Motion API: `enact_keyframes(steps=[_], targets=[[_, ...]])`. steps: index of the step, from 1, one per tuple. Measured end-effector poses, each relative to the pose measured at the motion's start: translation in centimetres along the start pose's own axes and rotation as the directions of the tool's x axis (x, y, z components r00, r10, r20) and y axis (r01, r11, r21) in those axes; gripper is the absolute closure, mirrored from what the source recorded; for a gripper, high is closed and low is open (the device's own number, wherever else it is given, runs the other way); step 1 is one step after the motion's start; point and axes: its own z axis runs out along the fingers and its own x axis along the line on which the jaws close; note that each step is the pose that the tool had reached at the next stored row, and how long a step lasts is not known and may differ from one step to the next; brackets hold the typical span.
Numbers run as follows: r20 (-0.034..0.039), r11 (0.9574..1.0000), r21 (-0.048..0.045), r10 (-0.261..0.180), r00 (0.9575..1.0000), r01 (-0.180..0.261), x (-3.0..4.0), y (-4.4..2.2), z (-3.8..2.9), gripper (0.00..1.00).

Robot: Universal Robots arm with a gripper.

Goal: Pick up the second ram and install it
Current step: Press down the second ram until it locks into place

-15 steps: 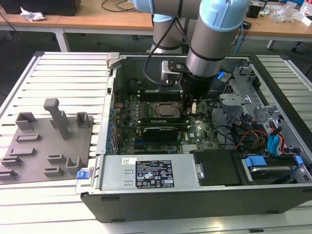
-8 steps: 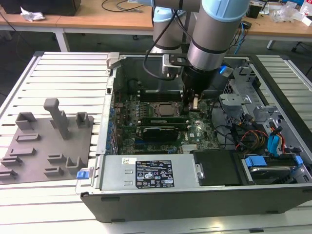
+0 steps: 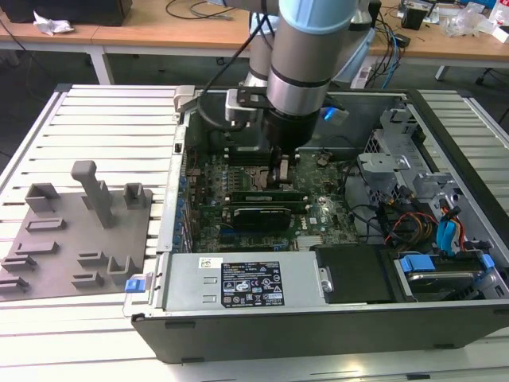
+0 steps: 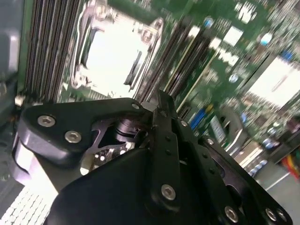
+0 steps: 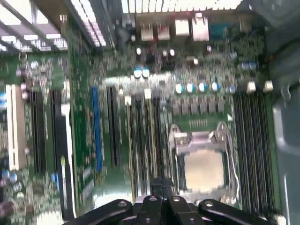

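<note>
the gripper [image 3: 280, 177] hung low over the motherboard [image 3: 318, 215], right above the ram slots [image 5: 145, 140] beside the cpu socket [image 5: 202, 164]. its fingers sat together, apparently pinching the ram edge-on, long axis along the slots. not certain though.

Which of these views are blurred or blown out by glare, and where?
The exterior view is evenly lit and steady. In the second wrist view the motherboard is smeared by blur and the processor socket glares white. In the first wrist view the board's left side is blurred, with bright overexposed slats along the top.
</note>
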Motion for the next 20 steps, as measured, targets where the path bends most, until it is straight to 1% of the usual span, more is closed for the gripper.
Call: enact_keyframes(steps=[1, 2, 4, 5, 6, 7, 11, 13, 16, 19, 20], targets=[[0.0005, 1.0000, 0.0002, 0.000, 1.0000, 0.000, 0.13, 0.80, 0.06, 0.89], [0.0012, 1.0000, 0.0005, 0.000, 1.0000, 0.000, 0.28, 1.78, 0.15, 0.89], [0.0018, 1.0000, 0.0009, 0.000, 1.0000, 0.000, 0.44, 2.65, 0.28, 0.89], [0.0021, 1.0000, 0.0012, 0.000, 1.0000, 0.000, 0.56, 3.33, 0.38, 0.89], [0.0025, 1.0000, 0.0016, 0.000, 1.0000, 0.000, 0.67, 4.28, 0.51, 0.89], [0.0032, 1.0000, 0.0017, 0.000, 1.0000, 0.000, 0.73, 4.82, 0.63, 0.89], [0.0042, 1.0000, 0.0016, 0.000, 1.0000, 0.000, 0.82, 5.62, 1.21, 0.89], [0.0046, 1.0000, 0.0017, 0.000, 1.0000, 0.000, 0.86, 5.87, 1.52, 0.89], [0.0046, 1.0000, 0.0014, 0.000, 1.0000, 0.000, 0.88, 5.93, 1.89, 0.89], [0.0066, 1.0000, 0.0013, 0.000, 1.0000, 0.000, 0.89, 5.94, 2.07, 0.89], [0.0060, 1.0000, 0.0009, 0.000, 1.0000, 0.000, 0.90, 5.94, 2.25, 0.89]])
